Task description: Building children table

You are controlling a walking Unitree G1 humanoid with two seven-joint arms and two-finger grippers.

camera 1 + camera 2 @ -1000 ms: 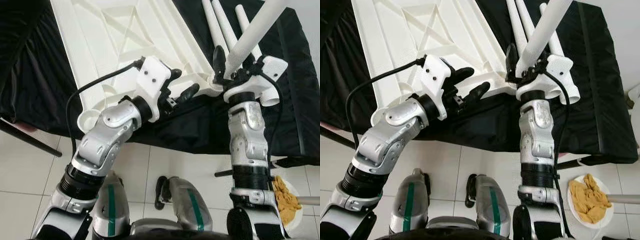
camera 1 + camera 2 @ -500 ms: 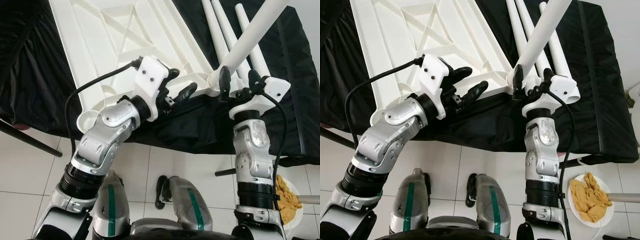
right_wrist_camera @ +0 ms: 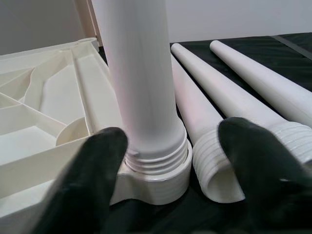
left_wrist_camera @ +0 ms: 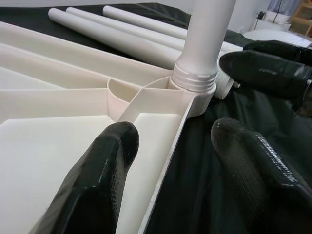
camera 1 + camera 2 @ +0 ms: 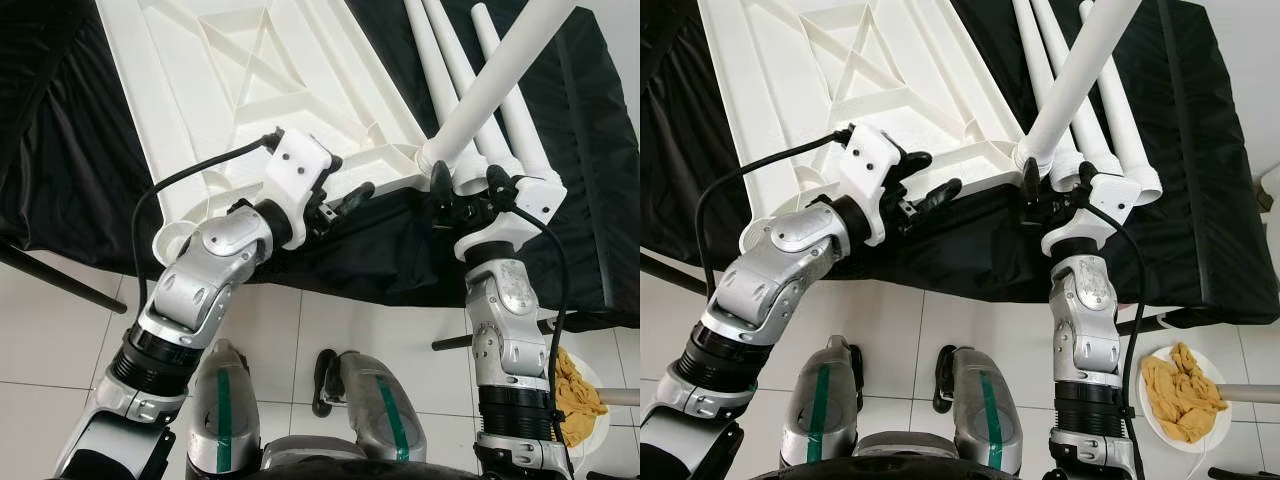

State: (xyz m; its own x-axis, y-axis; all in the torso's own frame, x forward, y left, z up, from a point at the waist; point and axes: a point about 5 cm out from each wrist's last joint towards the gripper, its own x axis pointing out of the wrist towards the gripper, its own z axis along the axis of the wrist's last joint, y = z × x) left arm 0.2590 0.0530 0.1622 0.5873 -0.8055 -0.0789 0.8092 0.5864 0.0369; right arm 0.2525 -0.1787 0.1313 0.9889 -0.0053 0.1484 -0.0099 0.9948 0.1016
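The white table top point(image 5: 230, 90) lay upside down on a black cloth point(image 5: 590, 150). One white leg point(image 5: 495, 85) stood in the corner socket point(image 3: 156, 178), right in front of the right gripper point(image 5: 465, 183). That gripper's two black fingers were spread wide, both short of the leg's base, not squeezing it. The left gripper point(image 5: 923, 182) was open too, with one finger over the table top's edge and one over the cloth. Three loose legs point(image 5: 1085, 110) lay just past the right gripper.
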